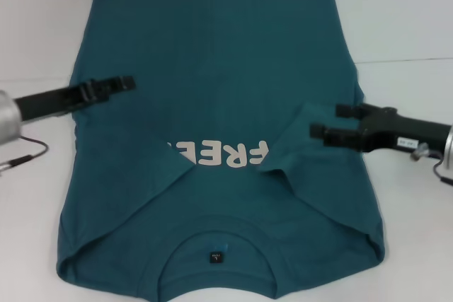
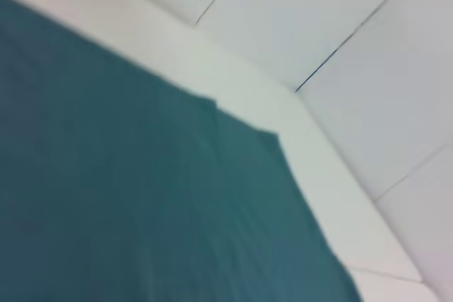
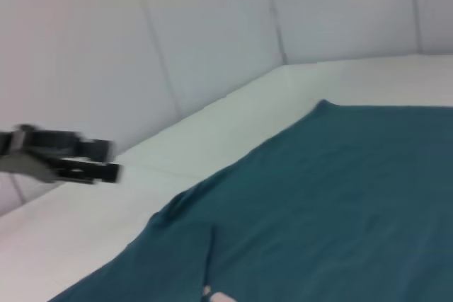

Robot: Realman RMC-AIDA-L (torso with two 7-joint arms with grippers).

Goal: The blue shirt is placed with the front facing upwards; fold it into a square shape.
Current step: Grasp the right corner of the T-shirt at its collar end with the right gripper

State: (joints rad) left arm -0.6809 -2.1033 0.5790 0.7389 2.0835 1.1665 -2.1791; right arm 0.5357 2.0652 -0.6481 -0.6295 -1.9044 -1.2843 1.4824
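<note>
The blue shirt (image 1: 226,68) lies flat on the white table (image 1: 410,19), its collar (image 1: 219,235) nearest me and its hem at the far side. Both sleeves are folded inward over the chest and cover the ends of the pale lettering (image 1: 226,155). My left gripper (image 1: 132,83) hovers over the shirt's left side, open and holding nothing; the right wrist view shows the left gripper (image 3: 113,160) with a gap between its fingers. My right gripper (image 1: 327,122) is open beside the tip of the folded right sleeve (image 1: 301,136). The shirt (image 2: 141,210) fills much of the left wrist view, and the shirt (image 3: 340,196) also shows in the right wrist view.
White table surface surrounds the shirt on the left, right and far sides. A pale wall with panel seams (image 3: 276,19) rises behind the table. A dark cable (image 1: 28,155) runs by my left arm near the table's left edge.
</note>
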